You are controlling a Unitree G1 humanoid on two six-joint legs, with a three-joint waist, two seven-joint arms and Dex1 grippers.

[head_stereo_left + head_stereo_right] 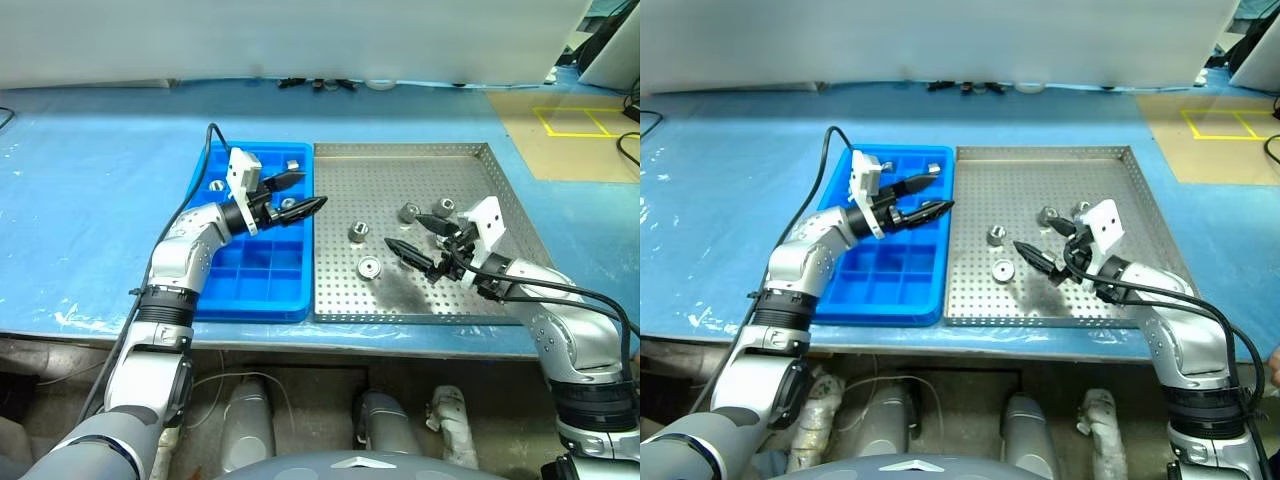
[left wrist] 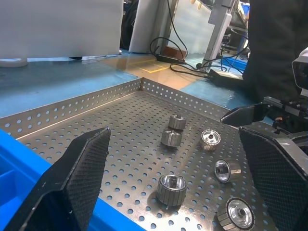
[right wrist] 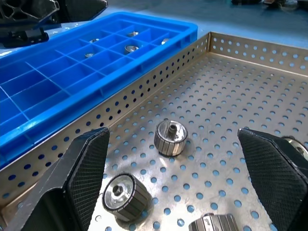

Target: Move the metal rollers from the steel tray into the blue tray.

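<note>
My left gripper [image 1: 296,194] spread over the blue tray [image 1: 228,291], right gripper [image 1: 418,239] spread over my steel tray [image 1: 400,158], rollers [image 1: 369,267] loose between them

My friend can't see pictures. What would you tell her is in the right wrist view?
An open, empty claw reaches over the steel tray, its two black fingers spread wide around small shiny metal rollers lying on the holed metal. Beside the steel tray sits the blue tray, with a few rollers already in its far square compartments.
</note>
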